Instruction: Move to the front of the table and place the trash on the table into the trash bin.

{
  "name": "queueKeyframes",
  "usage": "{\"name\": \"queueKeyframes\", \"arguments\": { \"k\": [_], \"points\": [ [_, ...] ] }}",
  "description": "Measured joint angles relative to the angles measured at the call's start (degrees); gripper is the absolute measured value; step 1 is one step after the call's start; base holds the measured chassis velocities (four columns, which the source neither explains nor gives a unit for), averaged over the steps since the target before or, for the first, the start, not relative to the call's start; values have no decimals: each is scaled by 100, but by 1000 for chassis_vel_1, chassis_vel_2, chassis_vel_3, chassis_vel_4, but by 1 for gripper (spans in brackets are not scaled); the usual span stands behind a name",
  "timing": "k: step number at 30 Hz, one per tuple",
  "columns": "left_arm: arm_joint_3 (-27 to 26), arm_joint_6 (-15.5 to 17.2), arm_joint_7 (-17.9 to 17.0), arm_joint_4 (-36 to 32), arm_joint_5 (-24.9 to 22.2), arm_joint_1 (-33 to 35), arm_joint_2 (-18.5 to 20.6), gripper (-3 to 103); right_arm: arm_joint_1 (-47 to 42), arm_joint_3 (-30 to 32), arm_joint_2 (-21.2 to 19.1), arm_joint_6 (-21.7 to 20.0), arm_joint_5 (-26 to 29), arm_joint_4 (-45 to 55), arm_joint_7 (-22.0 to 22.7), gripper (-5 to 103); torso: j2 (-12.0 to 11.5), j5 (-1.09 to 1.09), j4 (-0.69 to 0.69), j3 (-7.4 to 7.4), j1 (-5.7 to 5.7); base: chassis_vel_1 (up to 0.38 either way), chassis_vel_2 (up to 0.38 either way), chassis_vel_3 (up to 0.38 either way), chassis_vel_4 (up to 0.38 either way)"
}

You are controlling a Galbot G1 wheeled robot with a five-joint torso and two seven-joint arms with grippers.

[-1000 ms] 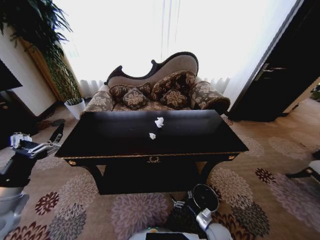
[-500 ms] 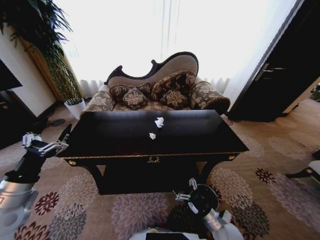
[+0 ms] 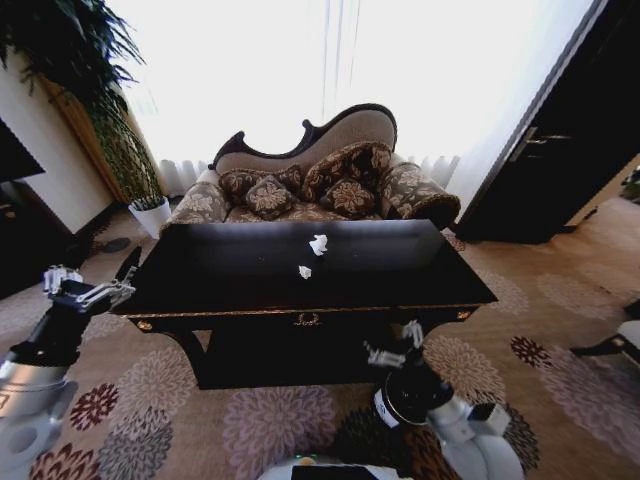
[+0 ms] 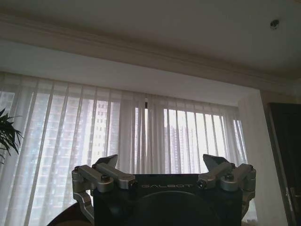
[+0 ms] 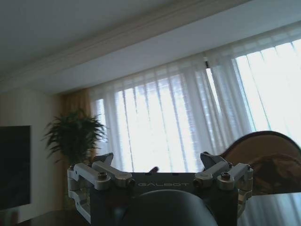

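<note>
Two paper balls (image 3: 312, 256) lie on the table (image 3: 220, 280), whose front edge has the open right gripper (image 3: 392, 348) in front of it, while the left gripper (image 3: 88, 290) gapes empty beside its left end.

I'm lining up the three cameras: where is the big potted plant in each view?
Head view: the potted plant stands in the far left corner, left of the sofa.
Left wrist view: a few of its leaves at the picture's edge.
Right wrist view: the potted plant stands whole beside the window.
Shared landmark: the sheer curtains.

You have two paper balls (image 3: 318, 244) mid-bench (image 3: 400, 275), sofa (image 3: 320, 180) behind, plant (image 3: 100, 110) far left.
</note>
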Motion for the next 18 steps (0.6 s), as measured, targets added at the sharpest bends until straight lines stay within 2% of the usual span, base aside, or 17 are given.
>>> {"name": "queueKeyframes", "arguments": {
  "k": [1, 4, 6, 9, 10, 12, 15, 17, 18],
  "points": [
    [-23, 4, -2, -37, -5, 21, 2, 100, 87, 45, -56, -173, 46, 79, 256, 100, 0, 1, 0, 0, 0, 0, 0, 0, 0],
    [-74, 25, -3, -132, -34, 75, -9, 100, 341, 201, -272, -515, 93, 187, 654, 100, 0, 2, 0, 0, 0, 0, 0, 0, 0],
    [-78, 26, -3, -141, -35, 84, -15, 100, 366, 216, -305, -555, 93, 198, 691, 100, 0, 1, 0, 0, 0, 0, 0, 0, 0],
    [-82, 26, -3, -162, 23, 147, -98, 100, 546, 178, -558, -981, 71, 324, 1232, 100, 0, 1, 0, 0, 0, 0, 0, 0, 0],
    [-82, 26, -3, -162, 23, 147, -98, 100, 546, 178, -558, -981, 71, 324, 1232, 100, 0, 1, 0, 0, 0, 0, 0, 0, 0],
    [-77, 21, -3, -182, 90, 183, -157, 100, 686, 53, -737, -1235, 62, 382, 1516, 100, 0, 1, 0, 0, 0, 0, 0, 0, 0],
    [-35, 21, 0, -284, 187, 240, -278, 100, 1005, -181, -1286, -1572, 28, 384, 1748, 100, 0, 1, 0, 0, 0, 0, 0, 0, 0],
    [-26, 22, 1, -308, 207, 254, -306, 100, 1071, -230, -1432, -1617, 18, 363, 1800, 100, 0, 0, 1, 0, 0, 0, 0, 0, 0],
    [-7, 24, 1, -354, 257, 294, -369, 100, 1194, -357, -1771, -1675, -9, 272, 1911, 100, 0, 4, 0, 0, 0, 0, 0, 0, 0]
  ]
}}
